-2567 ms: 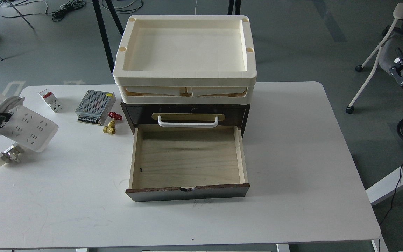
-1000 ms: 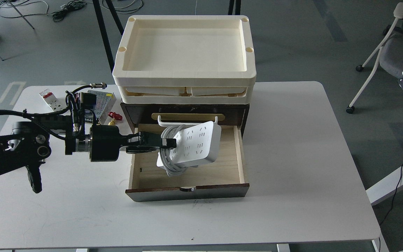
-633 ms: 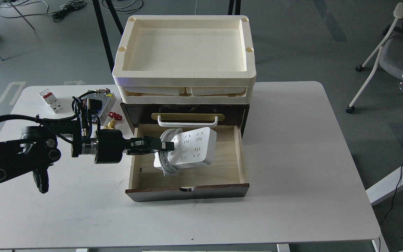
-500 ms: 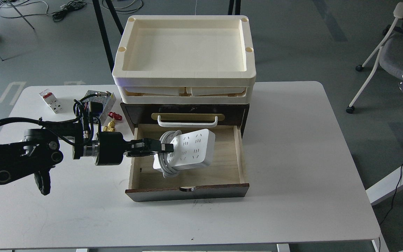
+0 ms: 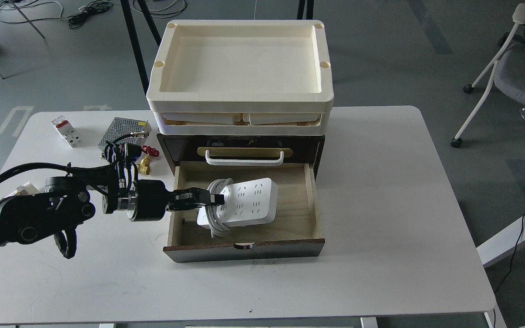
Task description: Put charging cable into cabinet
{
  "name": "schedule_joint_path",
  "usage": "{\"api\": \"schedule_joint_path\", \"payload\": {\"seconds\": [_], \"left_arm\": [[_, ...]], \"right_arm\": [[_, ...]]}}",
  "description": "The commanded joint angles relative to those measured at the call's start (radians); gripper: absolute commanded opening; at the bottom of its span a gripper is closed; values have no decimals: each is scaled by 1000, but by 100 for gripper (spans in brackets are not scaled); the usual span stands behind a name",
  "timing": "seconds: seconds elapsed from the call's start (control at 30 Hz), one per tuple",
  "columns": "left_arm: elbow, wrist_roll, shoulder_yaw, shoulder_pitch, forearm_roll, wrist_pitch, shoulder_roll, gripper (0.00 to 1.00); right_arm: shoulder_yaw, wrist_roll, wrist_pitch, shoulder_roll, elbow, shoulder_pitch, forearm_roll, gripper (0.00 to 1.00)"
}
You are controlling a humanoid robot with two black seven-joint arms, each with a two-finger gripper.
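Open drawer (image 5: pixel 244 230) of cabinet (image 5: pixel 242 145) faces the robot. Left gripper (image 5: pixel 214 199) reaches over the drawer's left wall, fingers (image 5: pixel 198 197) clamped on cable (image 5: pixel 244 202), held low inside, likely for release. Right gripper open and empty, off the table. Trays (image 5: pixel 239 98) sit atop.

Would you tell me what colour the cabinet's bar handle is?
White, on a tan plate; the handle shows clearly in the head view.

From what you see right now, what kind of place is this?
Probably a robotics lab or workshop, not a home. A plain white table stands on a grey floor, loose cables lie on that floor behind it, and electrical parts such as a metal power supply box sit beside the cabinet.
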Motion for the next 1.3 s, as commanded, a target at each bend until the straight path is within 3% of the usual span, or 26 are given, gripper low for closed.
{"api": "schedule_joint_path", "payload": {"seconds": [0.0,0.03,0.1,0.27,0.43,0.7,0.9,1.07,1.27], "left_arm": [[-2,1,-11,2,-8,-13,-2,42],[-2,1,-12,2,-11,-16,-2,47],[-9,1,-17,2,-20,-22,0,80],[-46,1,-53,13,-65,-72,45,85],[-92,1,-136,54,-203,-72,222,89],[-36,1,-274,170,-540,-72,424,98],[225,1,-431,173,-836,-72,394,99],[432,1,-576,150,-892,-72,300,99],[488,1,-584,33,-890,-72,187,99]], "right_arm": [[0,0,0,-1,0,0,0,100],[0,0,0,-1,0,0,0,100],[0,0,0,-1,0,0,0,100],[0,0,0,-1,0,-2,0,100],[11,0,0,-1,-3,0,0,100],[98,-5,0,1,41,3,-1,100],[106,-2,0,16,64,21,-18,100],[144,-2,0,10,135,21,-23,100],[146,-2,0,22,149,83,-87,100]]}}
